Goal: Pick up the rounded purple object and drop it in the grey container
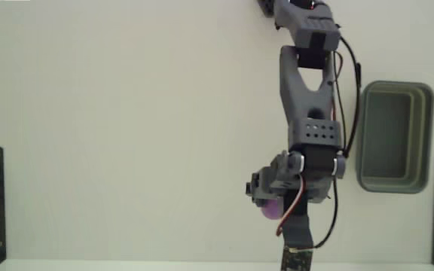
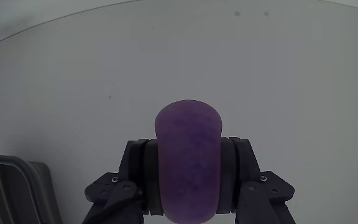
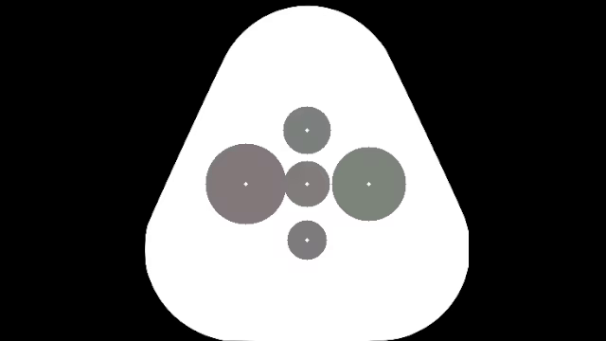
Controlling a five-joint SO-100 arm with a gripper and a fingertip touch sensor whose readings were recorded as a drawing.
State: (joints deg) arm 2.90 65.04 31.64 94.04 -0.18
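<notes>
Gripper (image 2: 188,186) clamped on rounded purple object (image 2: 188,163), near table's (image 1: 126,135) lower edge; grey container (image 1: 395,135) well apart, right edge.

purple object, fixed view: only a small sliver of the rounded purple object (image 1: 270,211) shows below the gripper (image 1: 266,203); the gripper body covers the rest.
purple object, wrist view: the rounded purple object (image 2: 188,158) sits between the jaws, its lower end cut off by the bottom edge and its flanks hidden behind the fingers (image 2: 137,171).
gripper, wrist view: the gripper (image 2: 188,177) is cut off at the bottom edge, so its base is out of sight.
jaws, fixed view: too small and overlapped to make out singly.
arm: the arm (image 1: 307,98) runs off the top edge, base out of view.
dark shape left of the jaws, wrist view: the dark ribbed thing (image 2: 14,190) is cropped at the corner, unidentifiable.
</notes>
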